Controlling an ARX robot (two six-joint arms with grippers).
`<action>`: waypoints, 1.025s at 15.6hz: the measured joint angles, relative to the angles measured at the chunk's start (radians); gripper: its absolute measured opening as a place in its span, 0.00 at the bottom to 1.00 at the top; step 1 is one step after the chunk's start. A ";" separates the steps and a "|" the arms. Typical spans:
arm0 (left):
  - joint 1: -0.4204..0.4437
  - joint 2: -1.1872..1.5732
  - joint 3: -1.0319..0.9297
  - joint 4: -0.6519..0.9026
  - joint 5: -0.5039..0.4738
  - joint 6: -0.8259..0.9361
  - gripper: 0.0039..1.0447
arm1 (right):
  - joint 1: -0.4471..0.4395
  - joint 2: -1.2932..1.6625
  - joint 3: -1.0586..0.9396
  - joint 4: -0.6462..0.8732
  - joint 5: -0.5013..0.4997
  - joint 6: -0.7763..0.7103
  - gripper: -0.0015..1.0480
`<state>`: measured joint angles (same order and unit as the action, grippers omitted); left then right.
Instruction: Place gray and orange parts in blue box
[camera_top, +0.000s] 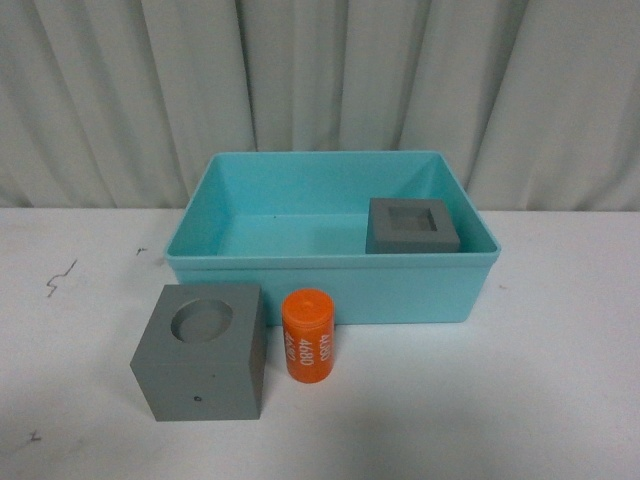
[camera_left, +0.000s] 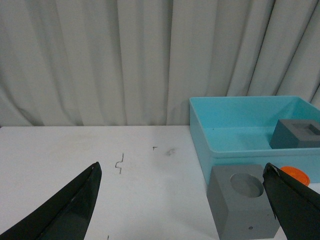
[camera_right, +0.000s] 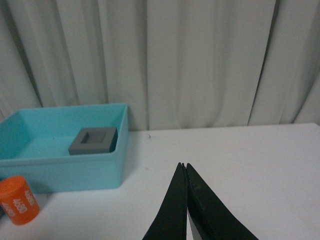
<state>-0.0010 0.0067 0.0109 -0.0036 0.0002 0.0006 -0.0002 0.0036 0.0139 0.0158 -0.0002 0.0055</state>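
Observation:
The blue box (camera_top: 330, 285) stands at the middle back of the white table. A gray cube with a square recess (camera_top: 412, 226) sits inside it at the right. A gray cube with a round recess (camera_top: 200, 351) stands in front of the box at the left. The orange cylinder (camera_top: 308, 335) with white digits stands beside it. Neither gripper shows in the front view. My left gripper (camera_left: 182, 172) is open and empty, with the round-recess cube (camera_left: 242, 207) near its one finger. My right gripper (camera_right: 183, 166) is shut and empty, apart from the box (camera_right: 62, 167) and the cylinder (camera_right: 18, 200).
A pale curtain (camera_top: 320, 90) hangs behind the table. Small dark marks (camera_top: 60, 277) lie on the table (camera_top: 560, 400) at the left.

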 joint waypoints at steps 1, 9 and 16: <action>0.000 0.000 0.000 0.002 0.000 0.000 0.94 | -0.001 0.000 -0.002 -0.023 0.001 0.000 0.02; 0.000 0.000 0.000 0.000 0.000 0.000 0.94 | 0.000 0.000 -0.002 -0.019 0.001 -0.001 0.70; -0.156 0.499 0.266 -0.106 -0.050 -0.159 0.94 | 0.000 0.000 -0.002 -0.019 0.001 -0.002 0.94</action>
<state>-0.1570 0.5060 0.2771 -0.1097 -0.0494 -0.1581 -0.0006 0.0040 0.0120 -0.0036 0.0010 0.0040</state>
